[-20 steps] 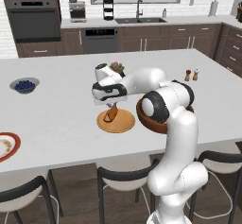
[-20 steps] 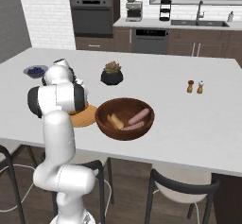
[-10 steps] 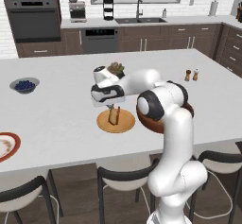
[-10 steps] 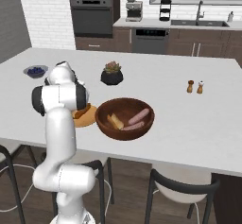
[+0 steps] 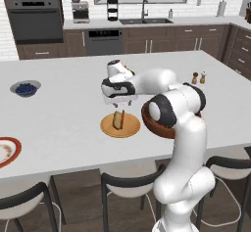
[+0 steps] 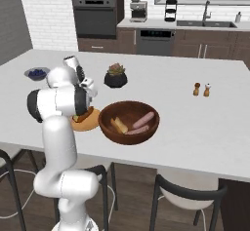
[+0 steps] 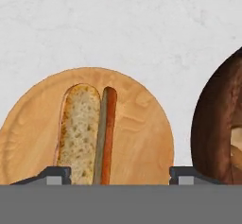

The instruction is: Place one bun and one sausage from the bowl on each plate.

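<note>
The bowl (image 6: 129, 122) sits at the near edge of the tabletop (image 5: 63, 108), with one bun (image 6: 118, 125) and two sausages (image 6: 140, 123) inside. Just left of it, almost touching, lies the wooden plate (image 5: 120, 126). A half second ago the tool (image 5: 119, 104) was down at this plate with its fingers closed; now it has lifted a little above it and the fingers stand wide apart, holding nothing. In the hand view the two fingertips (image 7: 55, 175) are set well apart at either side of the plate (image 7: 137, 124), where a split bun (image 7: 79, 131) stands on edge, its two halves side by side. At the far left near edge is the white plate (image 5: 7, 150) with the red rim. Farther back on the left stands a small bowl of blueberries (image 5: 25, 88); farther right stand the salt and pepper shakers (image 5: 199, 77), and beyond the bowl a potted plant (image 6: 115, 75).
</note>
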